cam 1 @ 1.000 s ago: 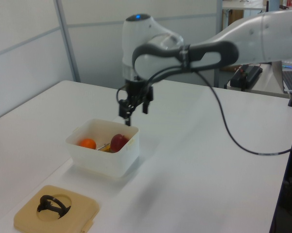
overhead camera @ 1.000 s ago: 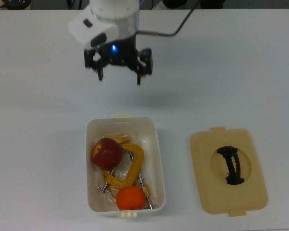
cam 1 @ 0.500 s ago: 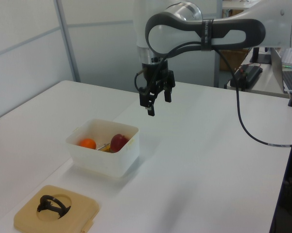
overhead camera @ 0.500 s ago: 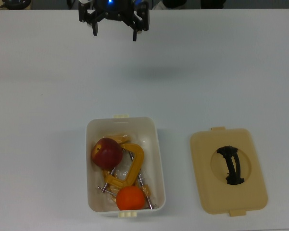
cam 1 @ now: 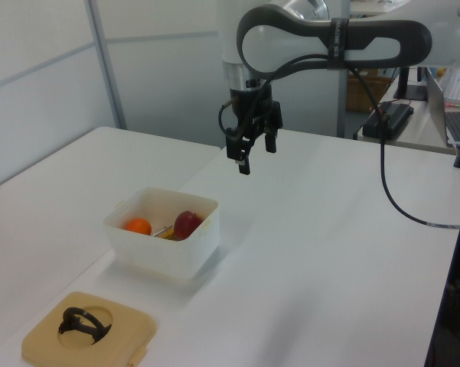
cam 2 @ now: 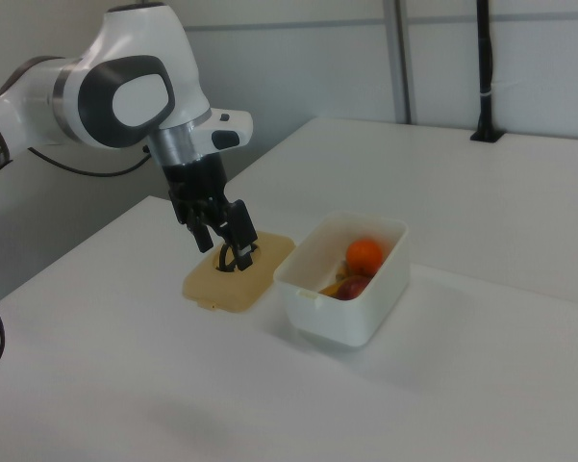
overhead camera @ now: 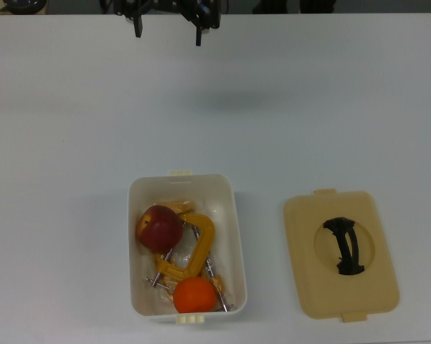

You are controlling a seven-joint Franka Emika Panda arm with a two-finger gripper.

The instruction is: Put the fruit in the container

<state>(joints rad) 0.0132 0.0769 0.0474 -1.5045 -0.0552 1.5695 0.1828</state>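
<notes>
Top view: both fruits lie in the container, gripper cut off by the top edge.
Only the gripper (overhead camera: 166, 27) fingers' lower ends show, spread apart and empty; the arm is out of frame. The apple (overhead camera: 158, 227) and orange (overhead camera: 195, 294) sit in the white container (overhead camera: 237, 236), partly covering yellow clamps (overhead camera: 188, 252); bare tabletop (overhead camera: 330, 115) lies between gripper and container, and the tan lid (overhead camera: 340, 254) lies beside the container on the top view's right. Left view: the container's near wall hides the fruit's undersides, and the gripper hangs above the tabletop beyond the container. Right view: the gripper overlaps the lid, partly hiding its handle; the apple barely shows.
</notes>
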